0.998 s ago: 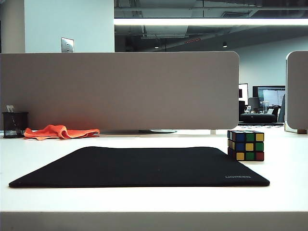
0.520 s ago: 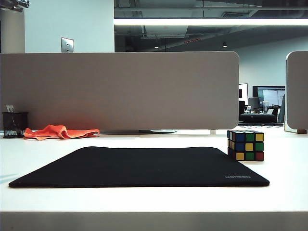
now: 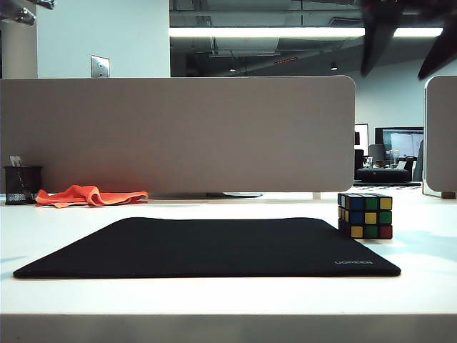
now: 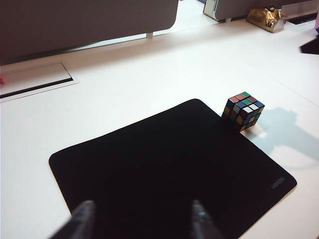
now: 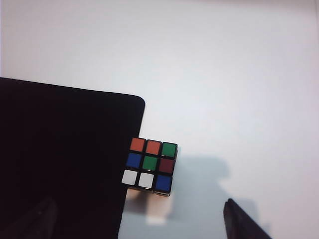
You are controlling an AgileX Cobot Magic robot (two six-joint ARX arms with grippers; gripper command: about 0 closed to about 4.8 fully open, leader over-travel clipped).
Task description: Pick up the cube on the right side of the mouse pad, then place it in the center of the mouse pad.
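Right pincer [image 3: 408, 46] has just dropped into the exterior view, top right, above the cube [image 3: 365, 215]; fingers spread, empty. Left pincer [image 4: 139, 219] now spread too, high up at the far left, holding nothing. Cube sits on the counter [image 3: 214, 296] touching the pad's right edge, so pickup not yet begun. Behind: grey partition [image 3: 178, 132], orange cloth [image 3: 89, 195], office bg.
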